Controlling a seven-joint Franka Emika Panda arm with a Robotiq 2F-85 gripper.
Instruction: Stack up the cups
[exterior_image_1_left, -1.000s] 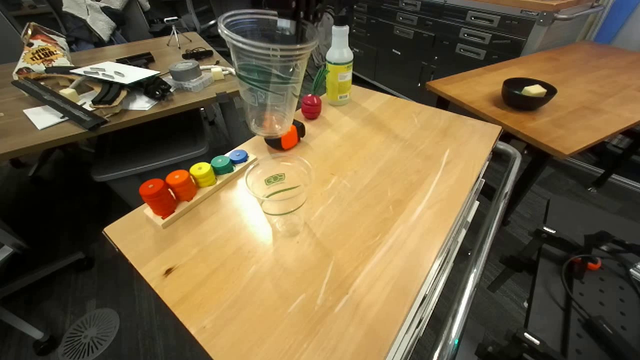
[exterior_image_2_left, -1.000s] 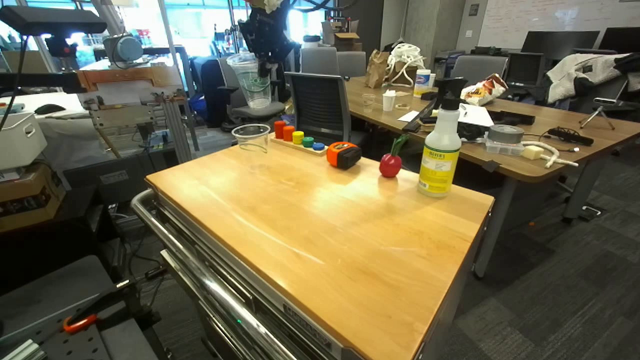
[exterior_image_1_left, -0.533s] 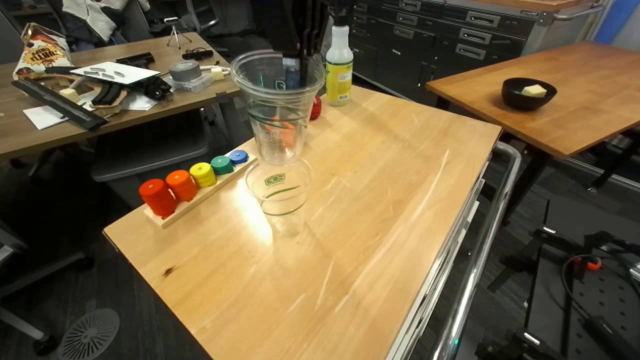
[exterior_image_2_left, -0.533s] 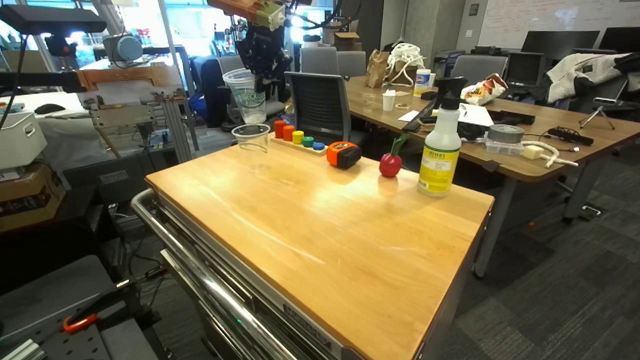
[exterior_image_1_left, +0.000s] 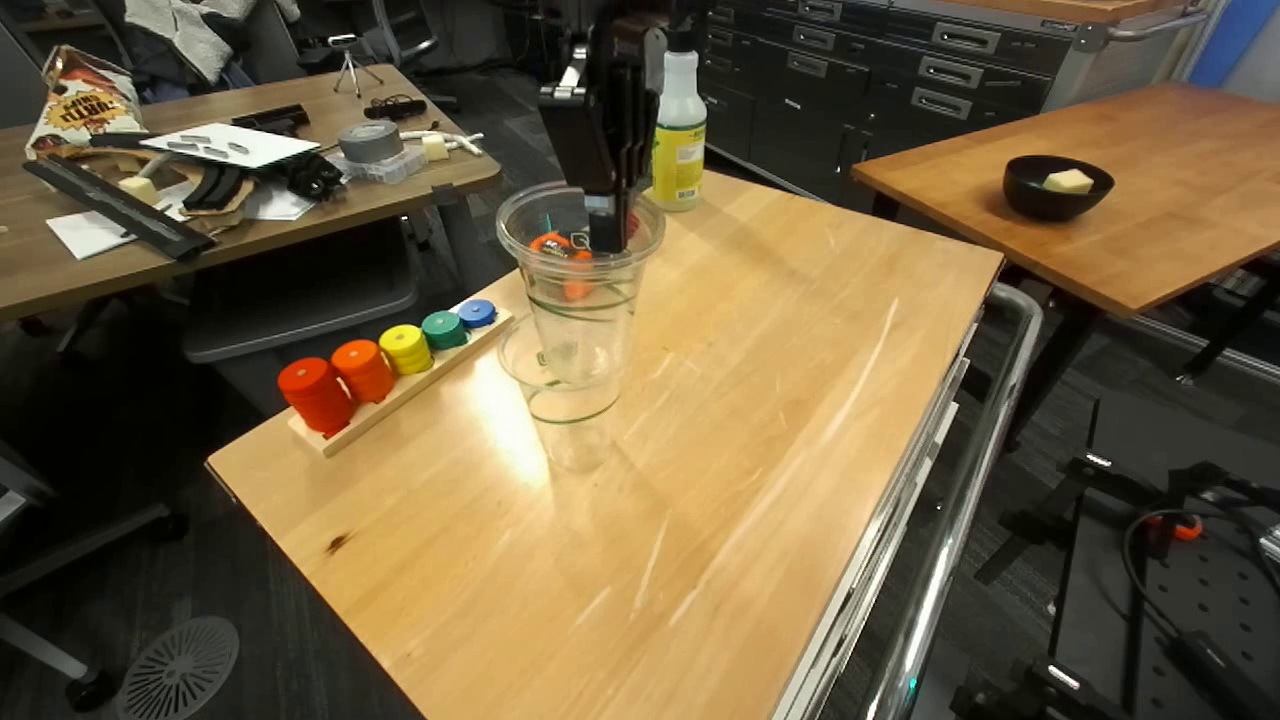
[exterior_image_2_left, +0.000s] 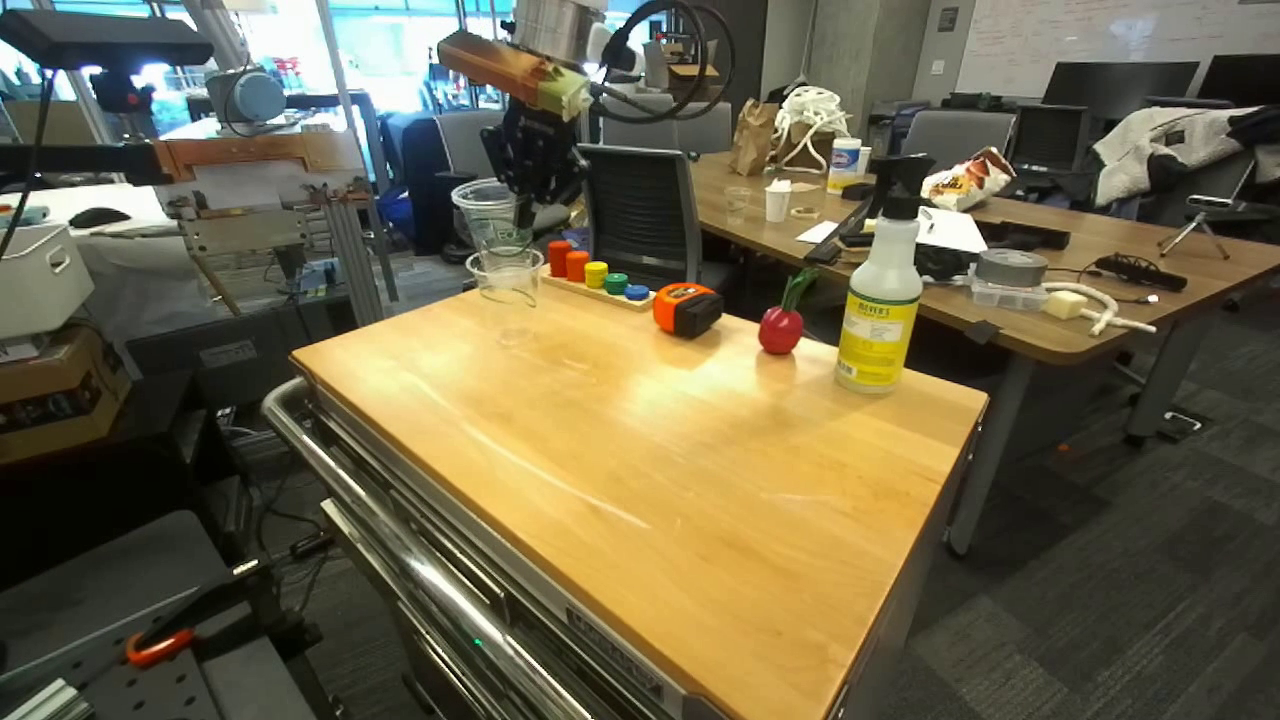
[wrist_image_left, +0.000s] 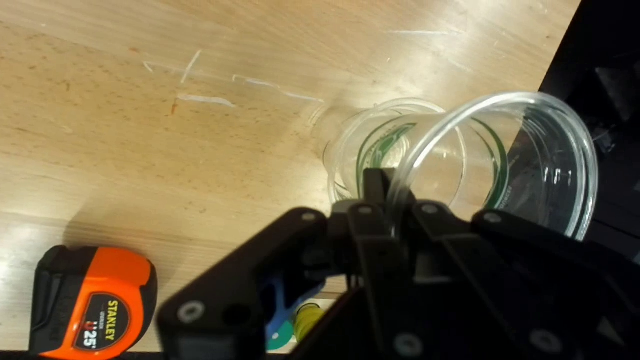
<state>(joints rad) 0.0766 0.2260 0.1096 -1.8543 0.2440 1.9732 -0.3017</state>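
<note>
Two nested clear cups (exterior_image_1_left: 595, 325) hang from my gripper (exterior_image_1_left: 607, 232), also seen in an exterior view (exterior_image_2_left: 490, 228). The gripper is shut on their rim at one side, with one finger inside the mouth; it shows in the wrist view too (wrist_image_left: 392, 187), with the held cups (wrist_image_left: 545, 185) tilted to its right. A third clear cup (exterior_image_1_left: 575, 440) stands upright on the table; it also shows in an exterior view (exterior_image_2_left: 510, 315). The held cups' lower part overlaps this cup's mouth in both exterior views and seems to be inside it. In the wrist view the standing cup (wrist_image_left: 336, 172) is below.
A wooden peg board with several coloured discs (exterior_image_1_left: 404, 350) lies along the table edge beside the standing cup. An orange and black tape measure (exterior_image_2_left: 688, 310), a red toy radish (exterior_image_2_left: 780, 330) and a yellow-labelled spray bottle (exterior_image_2_left: 880, 310) stand further along that edge.
The gripper and held cups have come down from above the standing cup, so their lower part now overlaps its mouth. The standing cup has shifted very slightly.
</note>
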